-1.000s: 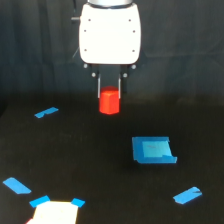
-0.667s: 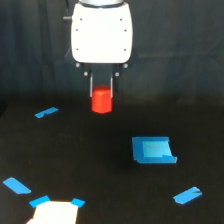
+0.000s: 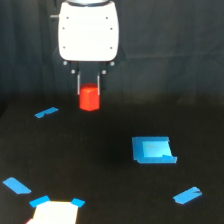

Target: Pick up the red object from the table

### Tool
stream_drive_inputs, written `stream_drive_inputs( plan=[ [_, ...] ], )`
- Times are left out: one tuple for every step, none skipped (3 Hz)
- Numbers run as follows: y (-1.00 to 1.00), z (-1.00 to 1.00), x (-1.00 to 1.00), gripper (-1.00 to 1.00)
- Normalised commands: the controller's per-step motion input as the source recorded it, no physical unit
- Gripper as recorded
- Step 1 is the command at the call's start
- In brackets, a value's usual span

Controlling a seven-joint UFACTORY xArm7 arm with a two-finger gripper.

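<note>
- The gripper [image 3: 89,90] clamps the red object [image 3: 89,98] between its two thin fingers [image 3: 79,85], one on each side; the block hangs below the white arm housing [image 3: 88,31].
- The block appears clear of the table [image 3: 100,170], judged from its height against the dark backdrop.
- Nearer and to the right lies a flat blue square piece [image 3: 152,150]; blue tape strips [image 3: 46,113] lie scattered. Nothing obstructs the lift path.
</note>
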Motion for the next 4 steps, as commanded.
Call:
stream_drive_inputs(
  plan=[
    [-0.77, 0.79, -0.59, -0.96],
    [0.38, 0.04, -0.34, -1.0],
    [0.52, 0.2, -0.06, -1.0],
    [0.39, 0.08, -0.46, -0.82]
  ],
)
